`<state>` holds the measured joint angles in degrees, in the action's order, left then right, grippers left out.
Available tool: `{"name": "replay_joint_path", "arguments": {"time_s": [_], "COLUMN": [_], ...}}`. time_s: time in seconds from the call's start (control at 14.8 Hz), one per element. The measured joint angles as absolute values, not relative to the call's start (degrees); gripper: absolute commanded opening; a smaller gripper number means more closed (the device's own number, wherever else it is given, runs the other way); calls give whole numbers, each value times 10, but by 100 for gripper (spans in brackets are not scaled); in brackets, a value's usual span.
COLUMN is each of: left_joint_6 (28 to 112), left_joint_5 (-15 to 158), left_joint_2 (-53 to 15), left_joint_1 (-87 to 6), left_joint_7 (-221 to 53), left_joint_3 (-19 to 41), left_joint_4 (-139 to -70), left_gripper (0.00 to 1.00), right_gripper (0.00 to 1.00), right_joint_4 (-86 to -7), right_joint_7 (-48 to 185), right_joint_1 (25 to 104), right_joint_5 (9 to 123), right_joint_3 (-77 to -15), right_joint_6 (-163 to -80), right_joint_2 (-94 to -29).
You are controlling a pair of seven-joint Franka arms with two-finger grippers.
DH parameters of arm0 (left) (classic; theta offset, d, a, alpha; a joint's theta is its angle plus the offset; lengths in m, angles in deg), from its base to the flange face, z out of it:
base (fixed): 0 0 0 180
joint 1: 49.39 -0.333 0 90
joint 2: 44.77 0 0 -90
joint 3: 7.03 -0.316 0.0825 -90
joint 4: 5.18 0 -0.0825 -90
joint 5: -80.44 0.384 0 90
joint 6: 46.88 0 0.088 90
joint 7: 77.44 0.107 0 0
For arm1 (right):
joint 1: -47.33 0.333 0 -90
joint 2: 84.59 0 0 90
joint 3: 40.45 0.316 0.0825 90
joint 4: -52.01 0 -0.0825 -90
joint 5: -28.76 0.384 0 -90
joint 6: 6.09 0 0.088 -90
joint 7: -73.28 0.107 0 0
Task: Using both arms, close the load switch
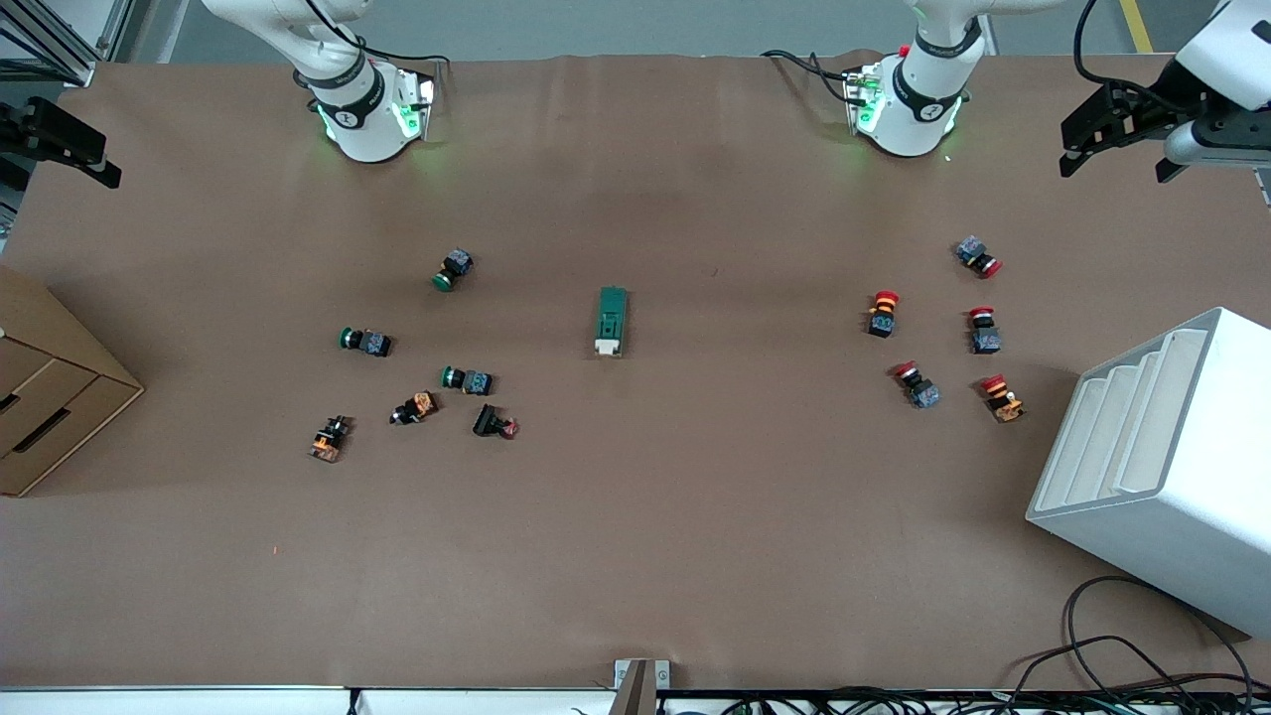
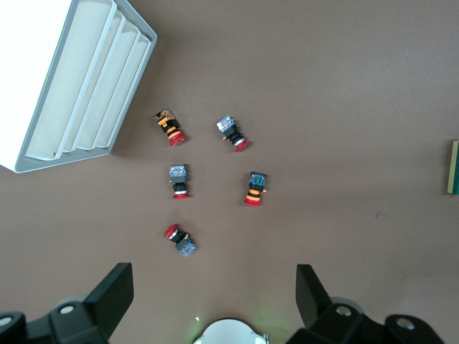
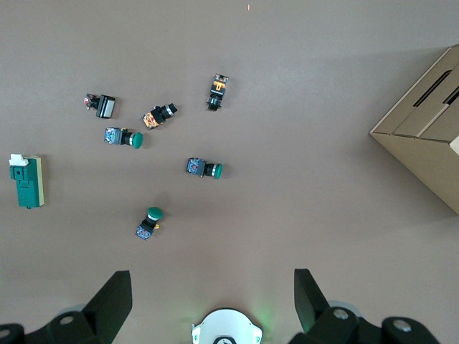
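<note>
The load switch (image 1: 611,321), a dark green block with a white lever piece at the end nearer the front camera, lies flat at the middle of the table. It also shows in the right wrist view (image 3: 26,181), and only its edge shows in the left wrist view (image 2: 453,167). My left gripper (image 1: 1114,159) hangs high over the left arm's end of the table, open and empty (image 2: 213,287). My right gripper (image 1: 70,144) hangs high over the right arm's end, open and empty (image 3: 211,290). Both are well away from the switch.
Several red-capped push-buttons (image 1: 883,313) lie toward the left arm's end, and several green-capped and other push-buttons (image 1: 467,380) toward the right arm's end. A white slotted rack (image 1: 1162,467) and a cardboard box (image 1: 50,397) stand at the table's two ends. Cables (image 1: 1122,655) lie by the front edge.
</note>
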<state>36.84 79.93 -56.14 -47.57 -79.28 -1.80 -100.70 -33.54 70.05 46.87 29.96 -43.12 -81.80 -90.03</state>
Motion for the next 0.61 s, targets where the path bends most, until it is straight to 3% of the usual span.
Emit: {"name": "replay_joint_path", "arguments": {"time_s": [0.61], "left_joint_6": [383], "left_joint_5": [799], "left_joint_2": [-542], "left_joint_1": [-479], "left_joint_7": [-797], "left_joint_3": [-23], "left_joint_4": [-987], "left_gripper": [100], "right_gripper": [100], "right_joint_4": [-337], "right_joint_7": [700], "right_joint_1": [469], "right_joint_5": [300], "right_joint_3": [-431], "right_joint_6": [-818], "right_joint_2": [-900]}}
